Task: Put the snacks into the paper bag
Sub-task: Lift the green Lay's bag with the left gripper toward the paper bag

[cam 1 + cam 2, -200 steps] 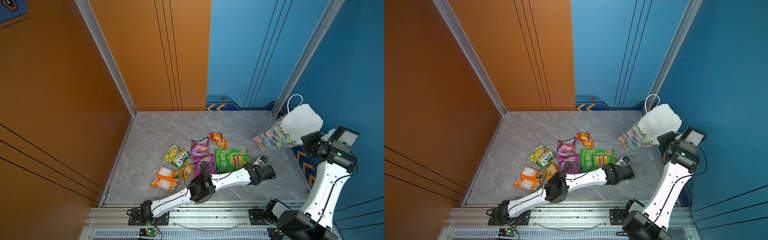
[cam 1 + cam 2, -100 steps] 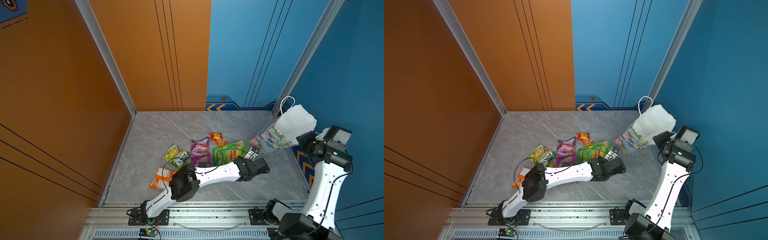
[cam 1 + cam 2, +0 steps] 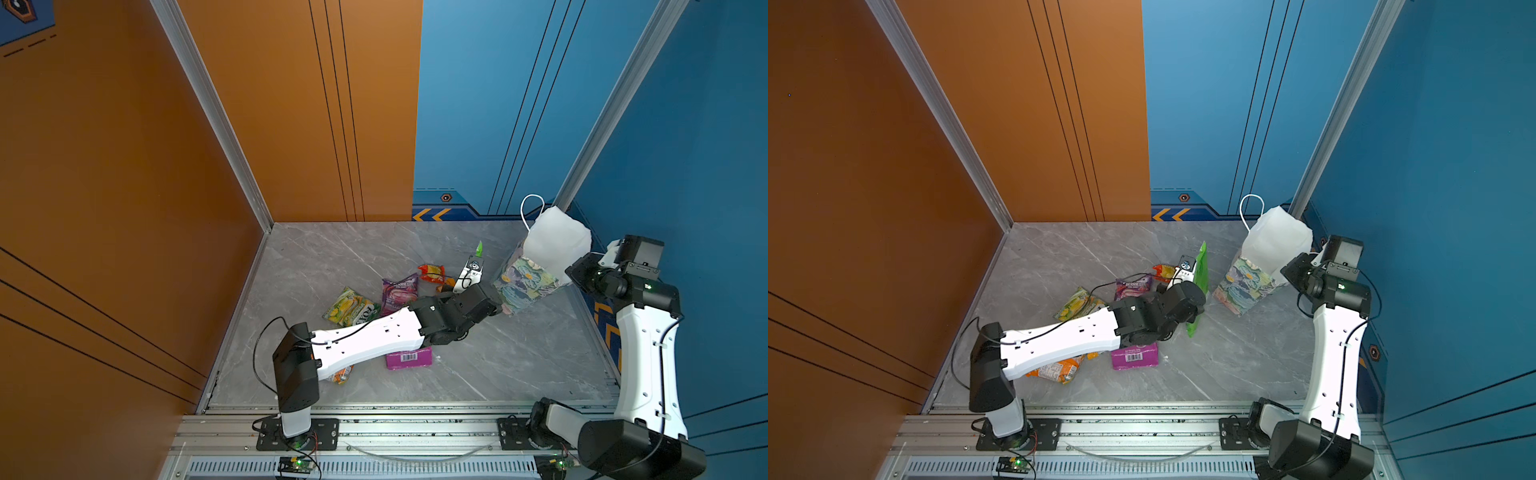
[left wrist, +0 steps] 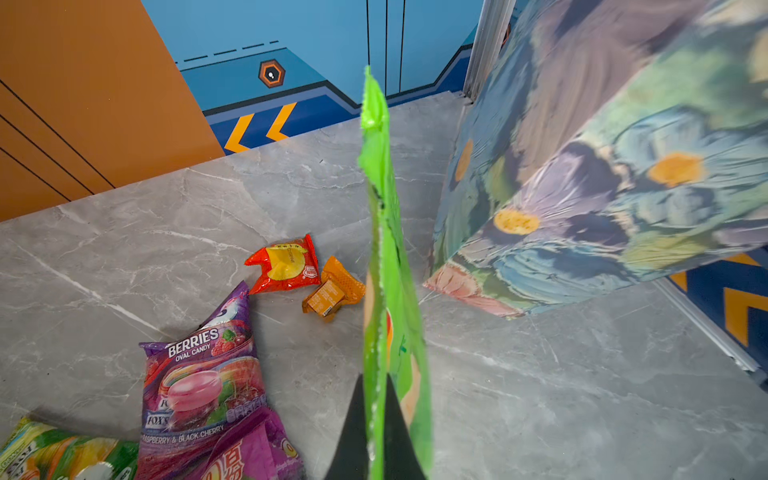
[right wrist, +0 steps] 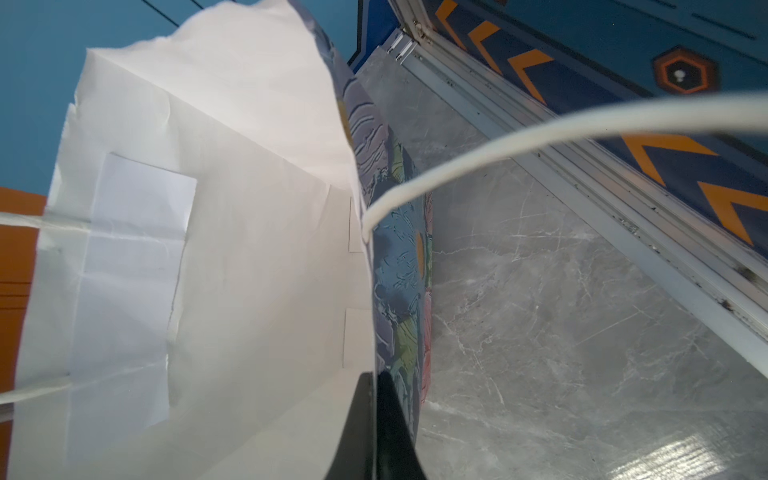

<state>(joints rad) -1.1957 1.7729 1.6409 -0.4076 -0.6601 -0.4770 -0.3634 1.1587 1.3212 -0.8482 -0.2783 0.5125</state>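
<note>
My left gripper (image 4: 376,415) is shut on the edge of the large green crisps bag (image 4: 386,266), which hangs edge-on above the floor, just left of the paper bag (image 4: 602,166). In a top view the green bag (image 3: 1200,286) stands upright between the snack pile and the floral paper bag (image 3: 1246,286). My right gripper (image 5: 374,386) is shut on the paper bag's side wall at the rim (image 5: 361,291), holding it tilted with its white mouth open. Other snacks lie on the floor: a purple berries bag (image 4: 199,374), a red sachet (image 4: 286,266) and an orange sachet (image 4: 332,291).
A yellow-green packet (image 3: 351,309), a purple packet showing its barcode (image 3: 409,358) and an orange bag (image 3: 1059,370) lie under or beside the left arm. The blue wall (image 3: 685,166) stands close behind the paper bag. An aluminium rail (image 3: 415,428) runs along the front.
The left gripper closed on the green crisps bag, lifted it off the floor and carried it towards the paper bag. The right gripper shifted the bag slightly left. A purple packet now shows its barcode, which the left arm hid before.
</note>
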